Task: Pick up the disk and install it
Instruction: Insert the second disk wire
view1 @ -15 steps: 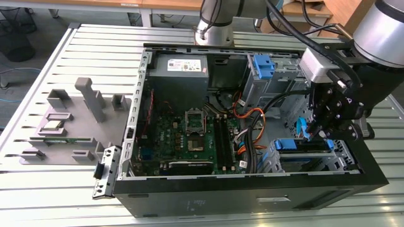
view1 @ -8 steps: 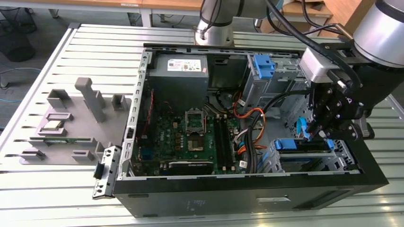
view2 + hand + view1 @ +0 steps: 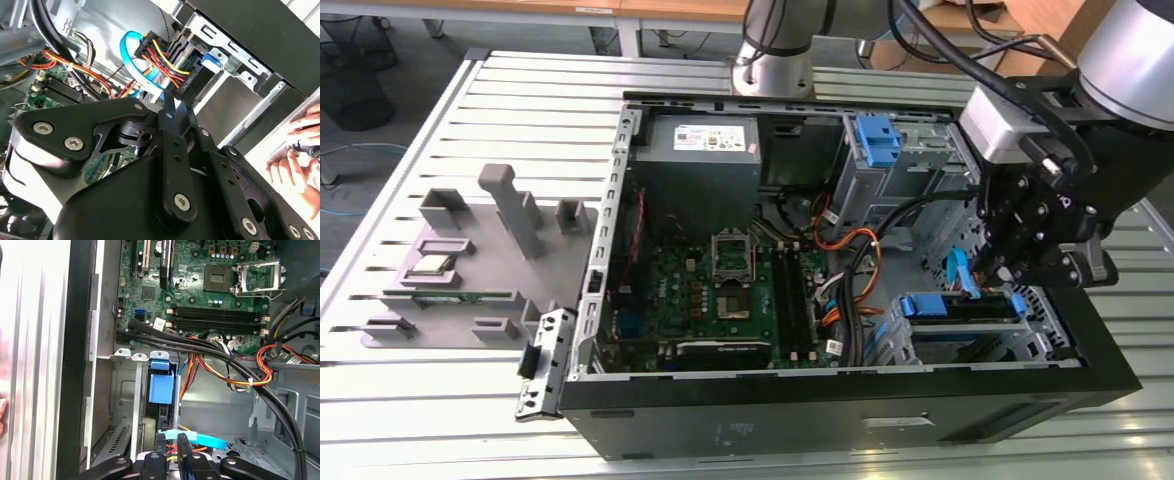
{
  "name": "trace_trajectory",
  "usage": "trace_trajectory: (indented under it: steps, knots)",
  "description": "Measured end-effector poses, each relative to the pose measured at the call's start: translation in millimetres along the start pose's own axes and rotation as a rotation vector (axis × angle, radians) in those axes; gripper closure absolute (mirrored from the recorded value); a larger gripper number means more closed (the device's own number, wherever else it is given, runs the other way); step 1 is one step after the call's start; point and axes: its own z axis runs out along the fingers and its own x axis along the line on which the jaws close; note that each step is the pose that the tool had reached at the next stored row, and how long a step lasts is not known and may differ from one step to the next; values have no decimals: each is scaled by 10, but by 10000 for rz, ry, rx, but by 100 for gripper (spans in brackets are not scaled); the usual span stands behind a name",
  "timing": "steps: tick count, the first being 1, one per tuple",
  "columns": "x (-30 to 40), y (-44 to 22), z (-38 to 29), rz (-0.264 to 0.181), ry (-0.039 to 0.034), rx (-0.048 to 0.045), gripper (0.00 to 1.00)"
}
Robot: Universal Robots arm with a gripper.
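The gripper [image 3: 1031,262] hovers over the drive cage of the open computer case [image 3: 854,420], fingers [image 3: 161,452] nearly closed, apparently nipping a blue cable [image 3: 192,438], though it's hard to be sure. The disk [image 3: 965,307] sits edge-up in that cage. It looks stiff, weighty and knock-sensitive; its blue bracket seems the safest hold.
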Motion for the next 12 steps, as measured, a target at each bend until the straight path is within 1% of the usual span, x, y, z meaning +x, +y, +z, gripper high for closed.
trace_trajectory:
  steps: [4, 6, 12]
  knots:
    - [1, -1, -76, 5, -93, 5, 76]
    - [1, -2, -103, 7, -118, 7, 76]
    - [1, -2, -106, 8, -131, 7, 76]
